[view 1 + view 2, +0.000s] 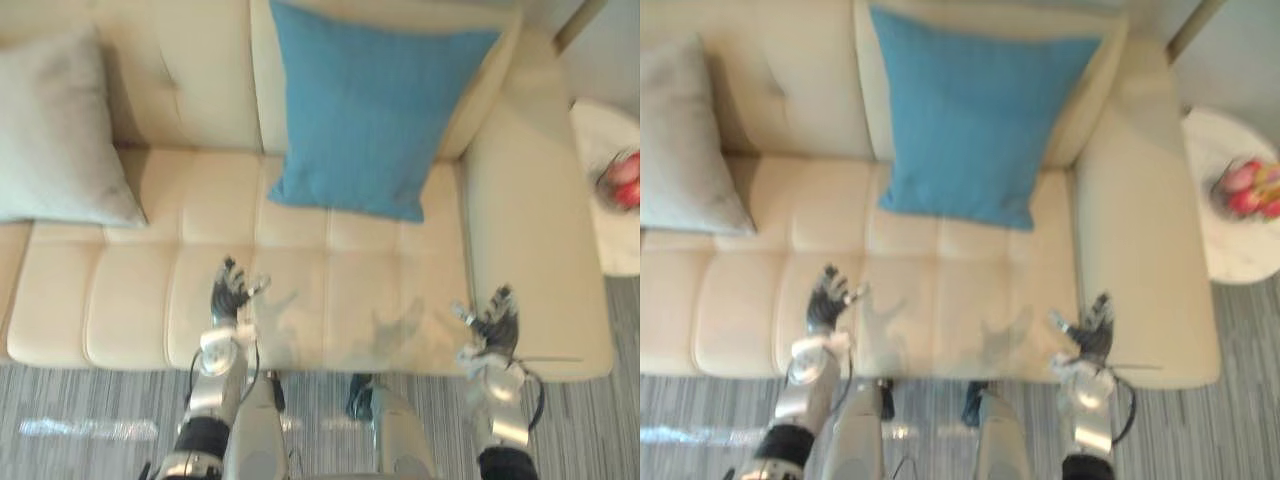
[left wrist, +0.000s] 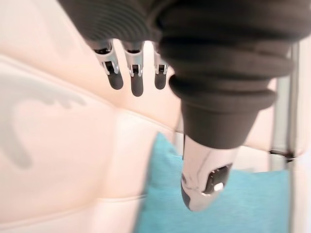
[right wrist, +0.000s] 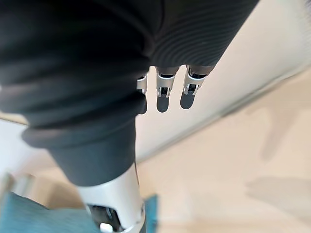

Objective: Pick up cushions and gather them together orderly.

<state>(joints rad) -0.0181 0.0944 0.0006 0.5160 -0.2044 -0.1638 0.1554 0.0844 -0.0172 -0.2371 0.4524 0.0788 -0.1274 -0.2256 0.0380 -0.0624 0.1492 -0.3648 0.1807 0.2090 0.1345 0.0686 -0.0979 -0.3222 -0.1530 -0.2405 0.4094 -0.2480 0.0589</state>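
Note:
A blue cushion (image 1: 372,108) leans upright against the backrest of the cream sofa (image 1: 130,300), right of its middle. A pale grey cushion (image 1: 55,130) leans at the sofa's left end. My left hand (image 1: 230,290) hovers open over the front of the seat, below and left of the blue cushion. My right hand (image 1: 495,325) is open near the seat's front right corner, by the armrest. Neither hand touches a cushion. In the left wrist view the fingers (image 2: 136,80) are straight and the blue cushion (image 2: 228,208) lies beyond them. Straight fingers (image 3: 167,92) also show in the right wrist view.
A round white side table (image 1: 612,190) stands right of the sofa's armrest with pink and red fruit (image 1: 622,180) on it. Grey striped carpet (image 1: 90,420) lies in front of the sofa. The seat between the two cushions is bare.

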